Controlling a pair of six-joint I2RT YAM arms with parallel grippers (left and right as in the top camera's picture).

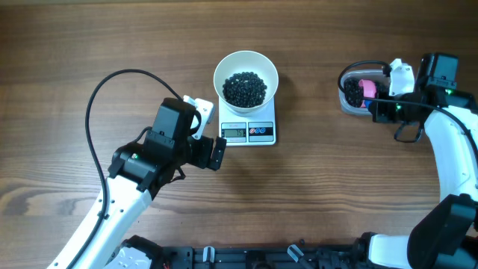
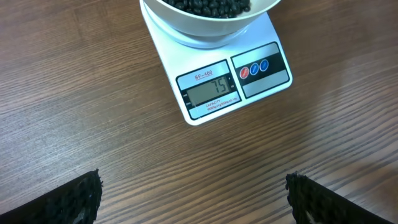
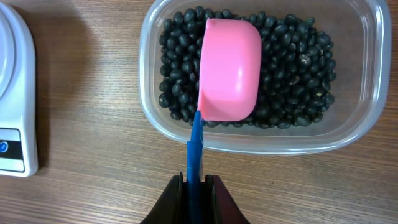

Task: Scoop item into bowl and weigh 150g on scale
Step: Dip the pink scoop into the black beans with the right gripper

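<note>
Pink scoop [image 3: 230, 68] on loose, roll-prone beans [image 3: 298, 68], right gripper [image 3: 196, 182] clenched on its six-o'clock blue handle [image 3: 196, 143], left gripper [image 2: 193, 196] gaping.

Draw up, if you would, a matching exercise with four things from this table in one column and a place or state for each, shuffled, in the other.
Things:
1. white bowl
2. pink scoop
3. left gripper
4. scale display

Places or states:
a. jaws wide open, holding nothing
b. reads 75
c. standing on the scale, with black beans inside
d. in the clear tub, its blue handle clamped by the right gripper

Pairs: 1-c, 2-d, 3-a, 4-b.
</note>
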